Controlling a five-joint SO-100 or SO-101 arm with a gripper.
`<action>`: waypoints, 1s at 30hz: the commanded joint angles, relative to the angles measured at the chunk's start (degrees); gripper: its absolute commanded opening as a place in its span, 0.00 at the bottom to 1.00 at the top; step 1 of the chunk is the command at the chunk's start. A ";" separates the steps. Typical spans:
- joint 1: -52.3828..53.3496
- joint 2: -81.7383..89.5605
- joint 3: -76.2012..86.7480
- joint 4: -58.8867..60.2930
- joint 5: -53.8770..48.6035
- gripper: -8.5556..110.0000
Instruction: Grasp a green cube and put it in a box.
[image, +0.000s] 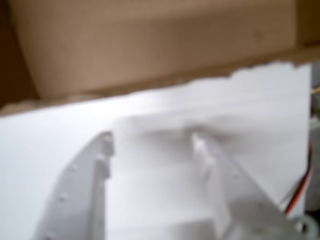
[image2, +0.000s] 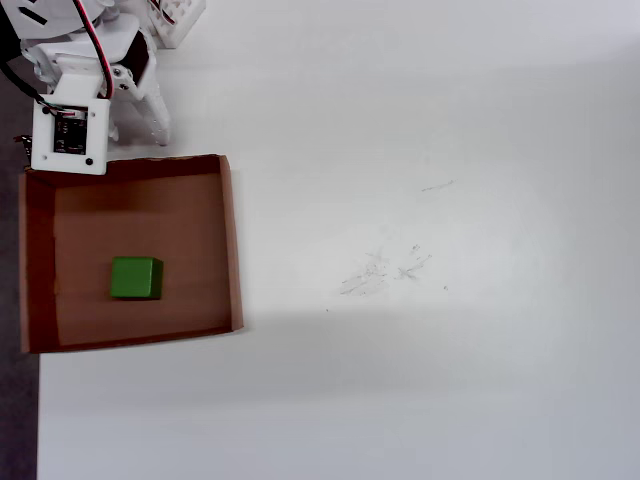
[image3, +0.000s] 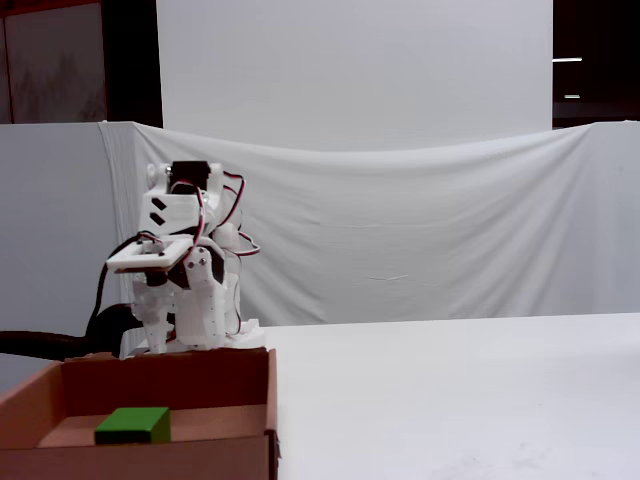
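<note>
— What's nearest us, from where the fixed camera stands?

— The box (image3: 170, 440), one shallow brown cardboard tray with low walls, on a plain white counter (image3: 450, 400). Inside it lies one green cube (image3: 133, 425), bright, plain-faced, flat on the floor of the tray. From overhead the cube (image2: 135, 277) sits left of the middle, clear of every wall of the box (image2: 232, 245).

— And behind that?

— One white arm (image3: 185, 270), folded up just behind the box's far wall, red wires looping off it. Beyond it hangs a white sheet (image3: 420, 230) with a dark room showing past its edges.

— The fingers?

— In the blurry wrist view the fingers (image: 102, 150) stand spread apart, nothing between them, over white counter just short of the box edge (image: 150, 45).
</note>
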 joint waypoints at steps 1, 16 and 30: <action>-1.05 0.35 -0.26 -0.09 0.09 0.25; -1.32 0.35 -0.26 0.35 -3.96 0.18; -1.32 0.35 -0.26 0.53 -5.80 0.16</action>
